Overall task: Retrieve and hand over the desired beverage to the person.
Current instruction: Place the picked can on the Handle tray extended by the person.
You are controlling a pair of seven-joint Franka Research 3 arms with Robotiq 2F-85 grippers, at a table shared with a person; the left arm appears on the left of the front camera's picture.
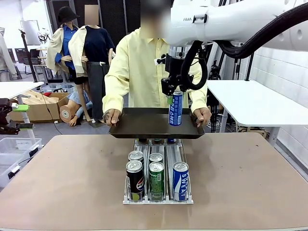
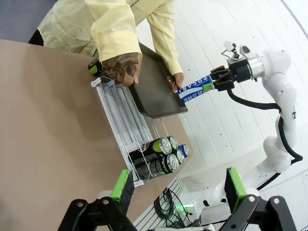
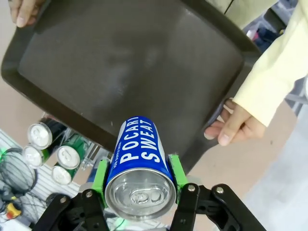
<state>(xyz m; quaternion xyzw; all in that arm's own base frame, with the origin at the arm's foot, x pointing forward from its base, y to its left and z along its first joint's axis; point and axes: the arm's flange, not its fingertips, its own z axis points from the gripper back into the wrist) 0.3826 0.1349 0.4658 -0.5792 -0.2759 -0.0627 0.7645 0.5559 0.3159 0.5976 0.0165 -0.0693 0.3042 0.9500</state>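
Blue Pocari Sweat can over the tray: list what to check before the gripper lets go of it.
1. Right gripper shut on the blue can, a pad on each side: ok.
2. Blue can upright over the tray: ok.
3. Can's base resting on the tray: cannot tell.
4. Person's hands holding the tray at both ends: ok.
5. Left gripper open, well back from the tray: ok.

Field entry: right arm point(image 1: 231, 21) white, rounded, dark lettering, black ribbed cable point(image 1: 255, 48) beside it. Both right pincer point(image 3: 138, 178) and left pincer point(image 2: 178, 188) black, green pads. The person point(image 1: 139, 72): pale-yellow collared shirt, loose long sleeves.
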